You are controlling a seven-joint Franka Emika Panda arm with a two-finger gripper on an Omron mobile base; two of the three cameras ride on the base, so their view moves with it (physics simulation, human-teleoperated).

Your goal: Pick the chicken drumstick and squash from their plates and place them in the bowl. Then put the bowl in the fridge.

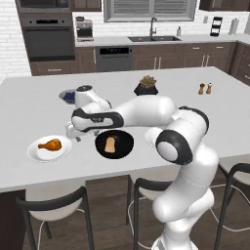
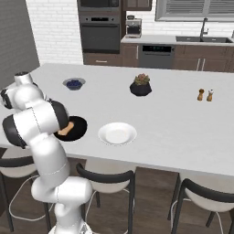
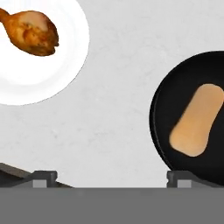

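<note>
On the white island counter (image 1: 29, 93), left to right:
Writing: no brand, label or lettering can be read on anything.
Left plate (image 1: 43, 154): white, carrying the chicken drumstick (image 1: 51, 144); in the hand view the plate (image 3: 57, 65) is cut off at 10 o'clock, with the drumstick (image 3: 33, 31) on it, bone end running past the edge.
Gripper (image 3: 111, 177): jaws spread wide, holding nothing, over bare counter between plate and bowl; its body sits at 9 o'clock of the bowl in the left base view (image 1: 73, 131), fingers hard to make out.
Bowl (image 1: 125, 149): glossy black, the squash (image 1: 111, 144) lying inside; its 3 o'clock rim is cut off in the hand view (image 3: 159, 118), the squash (image 3: 197, 119) fully seen.
Right base view: the forearm hides part of the bowl (image 2: 78, 130).
Empty plate (image 2: 117, 133): white, at 3 o'clock of the bowl, mostly hidden by the elbow in the left base view.
Berry bowl (image 1: 65, 95): half hidden behind the arm.
</note>
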